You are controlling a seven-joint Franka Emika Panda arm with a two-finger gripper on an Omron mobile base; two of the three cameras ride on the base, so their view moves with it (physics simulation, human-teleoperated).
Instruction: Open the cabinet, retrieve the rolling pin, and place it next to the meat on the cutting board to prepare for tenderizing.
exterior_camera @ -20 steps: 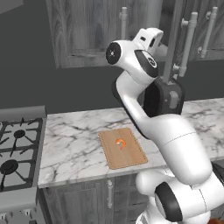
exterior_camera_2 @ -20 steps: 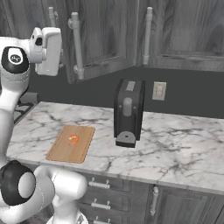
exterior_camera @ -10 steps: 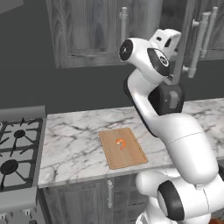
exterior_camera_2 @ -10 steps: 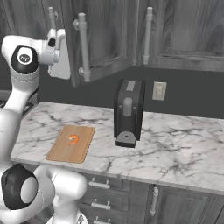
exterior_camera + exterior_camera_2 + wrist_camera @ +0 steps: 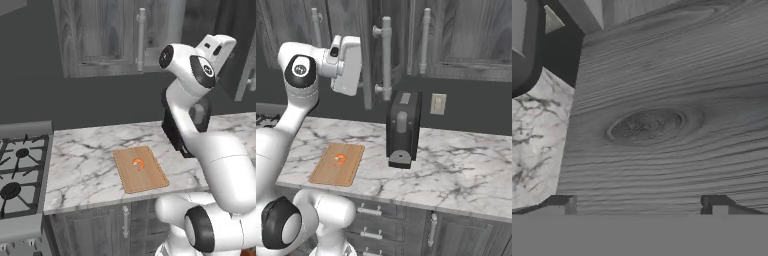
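The cabinet (image 5: 368,50) door stands ajar, its upright handle (image 5: 386,57) at three o'clock of the gripper (image 5: 639,202), whose jaws stand released against the wood.

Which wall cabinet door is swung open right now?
The door just right of the hand, seen edge-on with its long bar handle sticking forward. The door further right sits flush, shut.
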